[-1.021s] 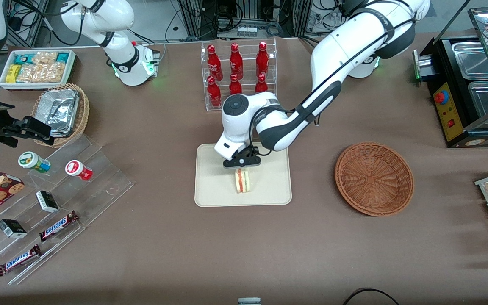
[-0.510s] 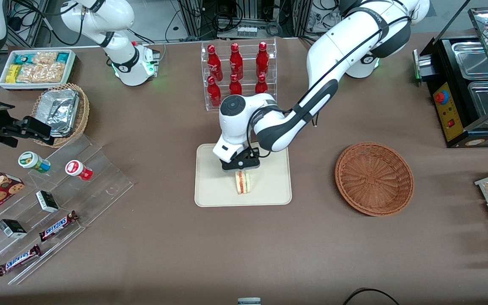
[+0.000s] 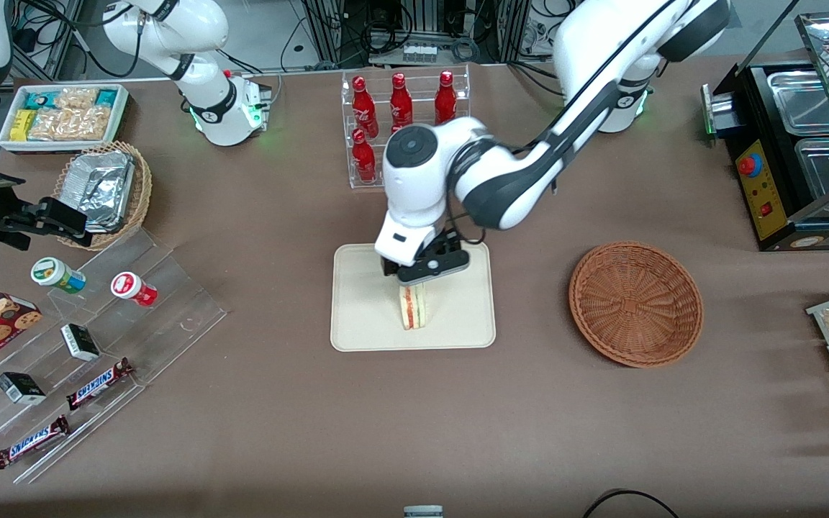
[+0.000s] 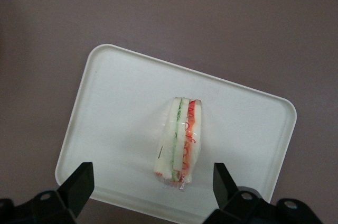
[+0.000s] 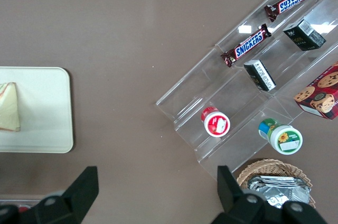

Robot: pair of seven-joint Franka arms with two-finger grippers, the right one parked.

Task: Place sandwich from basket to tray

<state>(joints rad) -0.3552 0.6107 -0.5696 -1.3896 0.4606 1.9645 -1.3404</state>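
Note:
The sandwich (image 3: 414, 308) stands on edge on the cream tray (image 3: 357, 316), its red and green layers facing up toward the wrist camera. My left gripper (image 3: 425, 273) hangs above the end of the sandwich farther from the front camera and is not touching it. In the left wrist view the gripper (image 4: 152, 174) is open. Its black fingers (image 4: 79, 187) are spread wide with only the sandwich (image 4: 180, 139) and tray (image 4: 121, 108) below. The reddish-brown basket (image 3: 635, 302) sits beside the tray toward the working arm's end, with nothing in it.
A clear rack of red bottles (image 3: 400, 122) stands farther from the front camera than the tray. Toward the parked arm's end are stepped acrylic shelves with snacks (image 3: 98, 345), a tan wicker basket with foil containers (image 3: 101, 191) and a white bin (image 3: 62, 115). A black appliance (image 3: 803, 158) stands at the working arm's end.
The left arm has risen, carrying the gripper up off the sandwich. The sandwich has stayed in the same spot on the tray.

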